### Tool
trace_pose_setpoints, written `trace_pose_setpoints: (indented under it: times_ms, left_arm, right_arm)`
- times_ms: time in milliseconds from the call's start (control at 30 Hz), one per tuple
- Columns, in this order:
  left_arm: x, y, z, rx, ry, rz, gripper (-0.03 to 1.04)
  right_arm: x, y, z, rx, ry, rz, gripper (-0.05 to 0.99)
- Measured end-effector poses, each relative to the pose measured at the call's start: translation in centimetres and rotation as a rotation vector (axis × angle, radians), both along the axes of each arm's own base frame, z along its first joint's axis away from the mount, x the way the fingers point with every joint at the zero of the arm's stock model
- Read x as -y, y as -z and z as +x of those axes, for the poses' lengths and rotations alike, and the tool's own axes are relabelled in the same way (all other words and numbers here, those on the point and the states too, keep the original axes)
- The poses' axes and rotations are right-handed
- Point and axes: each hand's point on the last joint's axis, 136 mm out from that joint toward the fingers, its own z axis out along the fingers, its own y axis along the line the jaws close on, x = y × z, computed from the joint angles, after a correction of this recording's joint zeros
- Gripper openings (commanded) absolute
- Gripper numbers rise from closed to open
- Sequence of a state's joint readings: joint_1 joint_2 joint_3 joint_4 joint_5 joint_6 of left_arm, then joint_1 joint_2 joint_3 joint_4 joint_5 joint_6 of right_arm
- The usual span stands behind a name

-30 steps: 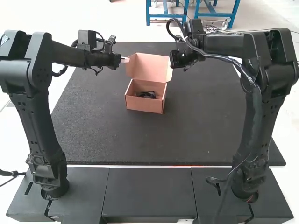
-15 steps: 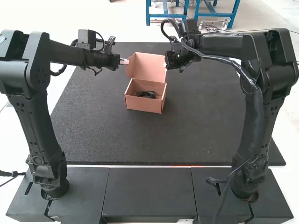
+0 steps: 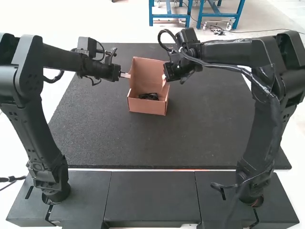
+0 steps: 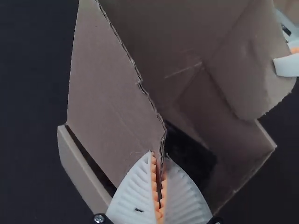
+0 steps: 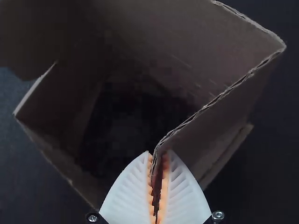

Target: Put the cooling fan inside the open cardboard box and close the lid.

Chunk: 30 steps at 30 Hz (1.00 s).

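Tipping forward, the lid now stands upright (left tool and right tool both pinch its edges).

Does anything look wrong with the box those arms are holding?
Nothing stands out. The cardboard box sits upright, the fan lies inside, and the left end effector and right end effector pinch opposite sides of the raised lid.

The cardboard box is plain brown corrugated board, matt, and its rough-cut flap edges show the fluted core. The left pincer and right pincer, each clamped on a flap edge, are white ribbed plastic with rubbery-looking orange pads. The mat, out towards six o'clock, is black, coarse and grainy.
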<state>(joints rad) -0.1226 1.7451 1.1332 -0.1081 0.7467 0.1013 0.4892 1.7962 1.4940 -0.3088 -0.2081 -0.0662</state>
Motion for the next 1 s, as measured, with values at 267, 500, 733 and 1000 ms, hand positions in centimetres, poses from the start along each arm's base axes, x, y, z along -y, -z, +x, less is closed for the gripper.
trace_pose_setpoints:
  times_ms: [267, 500, 733, 1000]
  left_arm:
    - [-0.5, 1.7, -2.7, -0.046, 0.016, 0.003, 0.03]
    - [-2.0, 1.8, -3.6, -0.022, 0.013, 0.010, 0.05]
    - [-2.8, 3.2, -4.7, -0.015, 0.032, 0.029, 0.05]
    - [-2.8, 4.2, -5.4, 0.017, 0.056, 0.039, 0.06]
  right_arm:
    - [-0.1, 2.3, -3.0, -0.032, -0.035, -0.019, 0.06]
    - [0.5, 2.8, -4.5, -0.029, -0.045, -0.020, 0.06]
    - [0.2, 3.6, -5.9, -0.022, -0.070, -0.013, 0.07]
    - [0.2, 5.0, -6.9, -0.029, -0.083, -0.009, 0.08]
